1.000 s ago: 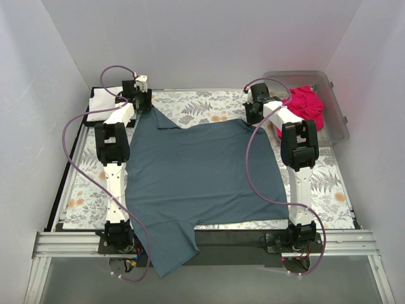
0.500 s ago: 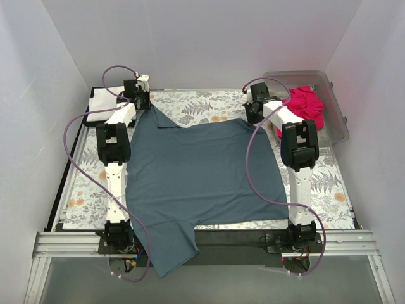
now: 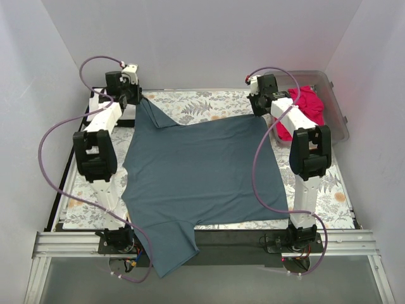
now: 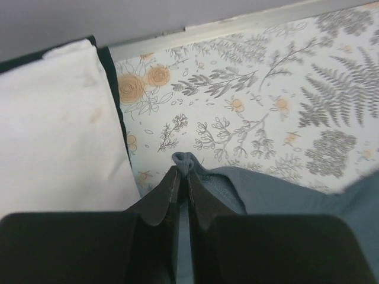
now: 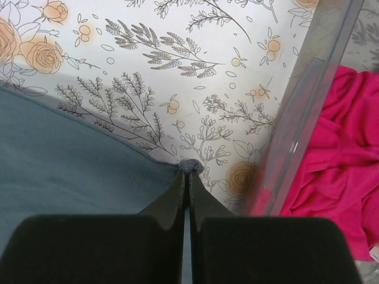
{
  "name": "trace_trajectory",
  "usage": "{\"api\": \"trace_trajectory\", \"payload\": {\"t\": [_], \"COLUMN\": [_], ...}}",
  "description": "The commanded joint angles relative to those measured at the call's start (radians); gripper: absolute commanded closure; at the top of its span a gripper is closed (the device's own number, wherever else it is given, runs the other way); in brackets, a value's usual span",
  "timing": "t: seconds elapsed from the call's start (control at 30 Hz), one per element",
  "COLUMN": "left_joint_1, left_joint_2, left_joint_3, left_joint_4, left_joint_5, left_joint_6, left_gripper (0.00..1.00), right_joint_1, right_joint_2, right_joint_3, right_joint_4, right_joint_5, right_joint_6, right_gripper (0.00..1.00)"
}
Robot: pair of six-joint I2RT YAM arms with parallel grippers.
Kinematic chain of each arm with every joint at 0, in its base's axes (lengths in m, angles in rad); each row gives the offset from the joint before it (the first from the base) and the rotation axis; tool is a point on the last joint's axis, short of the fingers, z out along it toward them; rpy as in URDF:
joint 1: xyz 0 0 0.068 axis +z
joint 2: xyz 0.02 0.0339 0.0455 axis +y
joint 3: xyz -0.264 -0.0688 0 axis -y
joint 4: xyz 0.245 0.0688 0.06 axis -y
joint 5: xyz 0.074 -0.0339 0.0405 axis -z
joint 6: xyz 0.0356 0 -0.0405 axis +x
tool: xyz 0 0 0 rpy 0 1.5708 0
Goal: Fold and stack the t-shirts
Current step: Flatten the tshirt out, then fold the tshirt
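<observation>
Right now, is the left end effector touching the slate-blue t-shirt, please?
Touching. The left wrist view shows the left end effector shut on a corner of the slate-blue t-shirt.

I see the slate-blue t-shirt [image 3: 202, 168] spread mostly flat over the middle of the floral cloth [image 3: 190, 104]. Its two far corners are pinched and raised off the cloth, and the left one pulls up a ridge of folds. A near-left part of it hangs past the cloth's near edge. The magenta-pink t-shirt [image 3: 308, 106] sits crumpled just off the cloth's far right corner. The white t-shirt [image 4: 53, 130], folded flat, lies at its far left corner.
</observation>
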Motion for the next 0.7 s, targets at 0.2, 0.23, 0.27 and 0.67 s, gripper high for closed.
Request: {"api": "trace_trajectory", "payload": {"t": [0.2, 0.23, 0.27, 0.67], "left_joint_1": [0.023, 0.023, 0.023, 0.025], "left_joint_2": [-0.372, -0.397, -0.442, -0.791], "left_joint_3": [-0.252, -0.275, -0.295, -0.518], "left_joint_4": [0.017, 0.011, 0.009, -0.132], "left_joint_5": [0.084, 0.092, 0.097, 0.117], "left_joint_6": [0.06, 0.063, 0.072, 0.041], "left_gripper": [1.0, 1.0, 1.0, 1.0], "right_joint_1": [-0.025, -0.03, -0.032, -0.053], "right_joint_2": [-0.053, -0.061, -0.067, -0.162], "right_joint_3": [-0.029, -0.032, -0.04, -0.141], "right_joint_4": [0.03, 0.03, 0.03, 0.032], "right_joint_5": [-0.03, -0.039, -0.044, -0.174], "right_joint_6": [-0.08, -0.087, -0.092, -0.166], "right_gripper": [0.99, 0.99, 0.99, 0.99]}}
